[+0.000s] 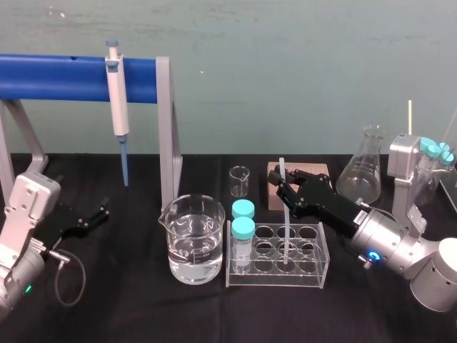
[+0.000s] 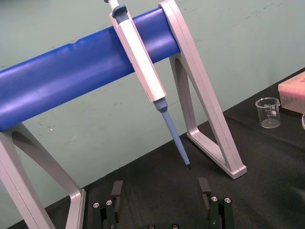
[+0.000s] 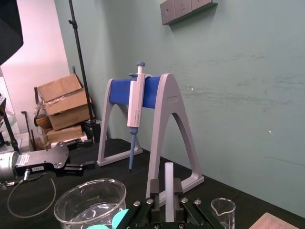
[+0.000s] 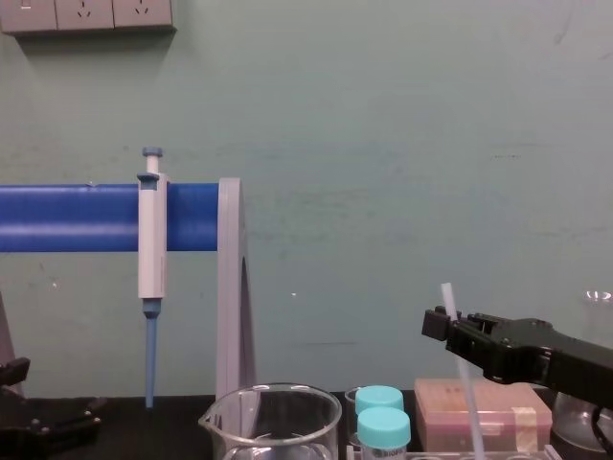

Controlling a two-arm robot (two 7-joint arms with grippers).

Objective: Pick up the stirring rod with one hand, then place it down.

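The stirring rod [image 1: 285, 230] is a thin translucent-white stick, nearly upright, with its lower end inside a well of the clear tube rack [image 1: 314, 275]. My right gripper [image 1: 284, 190] reaches in from the right and is opening around the stirring rod's upper part. In the right wrist view the rod [image 3: 168, 177] rises between the black fingers [image 3: 156, 187]. In the chest view the rod [image 4: 470, 414] leans slightly, with the right gripper [image 4: 446, 326] opening near its top. My left gripper [image 1: 96, 214] rests open at the far left of the table, its fingers [image 2: 116, 190] spread wide.
A beaker of water [image 1: 191, 241] stands left of the rack, and two teal-capped vials [image 1: 243, 230] sit in the rack's left wells. Behind are a small empty beaker [image 1: 239, 180], a pink box [image 1: 273, 200] and a conical flask [image 1: 360, 171]. A pipette [image 1: 116, 96] hangs on the blue-barred stand [image 1: 57, 77].
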